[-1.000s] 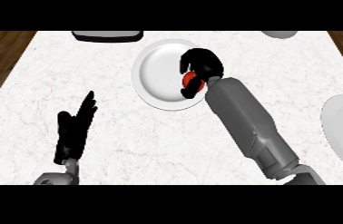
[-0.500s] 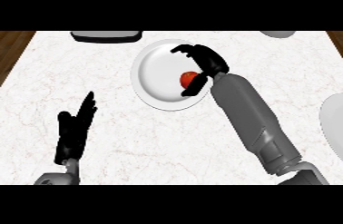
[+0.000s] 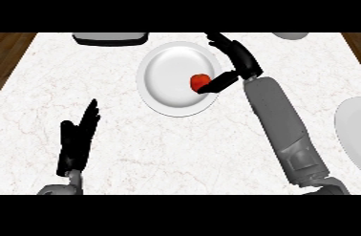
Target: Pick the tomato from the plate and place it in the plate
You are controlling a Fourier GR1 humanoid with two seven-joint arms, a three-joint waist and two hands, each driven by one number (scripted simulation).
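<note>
L→R: black left hand [image 3: 78, 142] rests open, fingers up, on the white marbled counter [image 3: 211, 149]. Small red tomato [image 3: 200, 81] lies on the round white plate [image 3: 165, 75], right of centre. Black right hand [image 3: 236, 63] is open beside it, thumb at the tomato. Risk: thumb nudges tomato, which rolls off w/o being gripped.

The table [image 3: 176, 144] has a white marbled top with faint veins, and dark wood shows past its far left and far right corners. A round white plate [image 3: 165, 82] lies on it toward the far middle, a dark tray [image 3: 111, 37] at the far left edge. Another white plate [image 3: 349, 127] lies at the right edge, a further white dish [image 3: 291, 35] at the far right.
</note>
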